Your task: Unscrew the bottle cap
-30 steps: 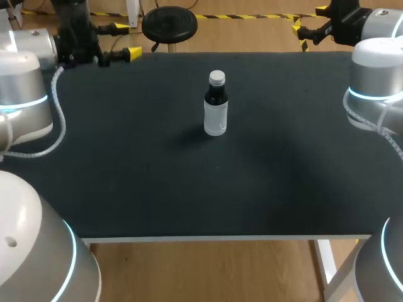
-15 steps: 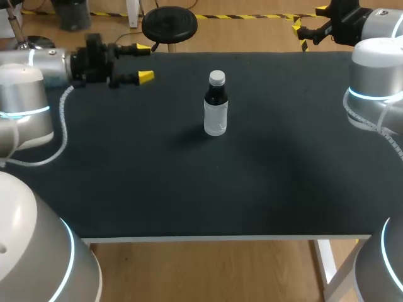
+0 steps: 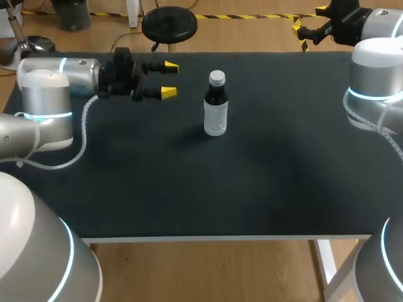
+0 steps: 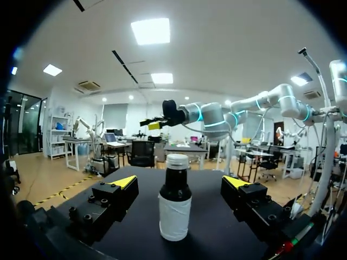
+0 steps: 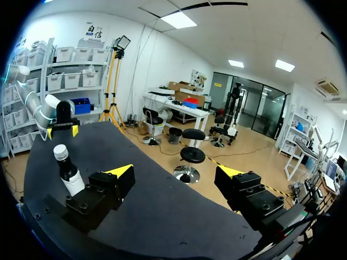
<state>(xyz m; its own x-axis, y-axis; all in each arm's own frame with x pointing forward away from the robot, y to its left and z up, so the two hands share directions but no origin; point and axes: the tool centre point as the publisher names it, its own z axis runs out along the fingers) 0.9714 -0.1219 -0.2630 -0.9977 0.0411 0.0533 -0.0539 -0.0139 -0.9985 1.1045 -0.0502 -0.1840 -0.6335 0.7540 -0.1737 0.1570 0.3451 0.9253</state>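
The bottle (image 3: 215, 110) is standing upright on the tabletop (image 3: 189, 189), far middle, cap (image 3: 217, 77) up. The left jaws are gaping wide, empty, close on its left (bottle centred ahead of them). The right jaws, likewise spread and empty, are hanging well apart at the far right corner.

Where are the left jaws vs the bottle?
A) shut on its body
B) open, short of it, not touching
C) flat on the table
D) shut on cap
B: head view shows a gap between the open left jaws and the bottle.
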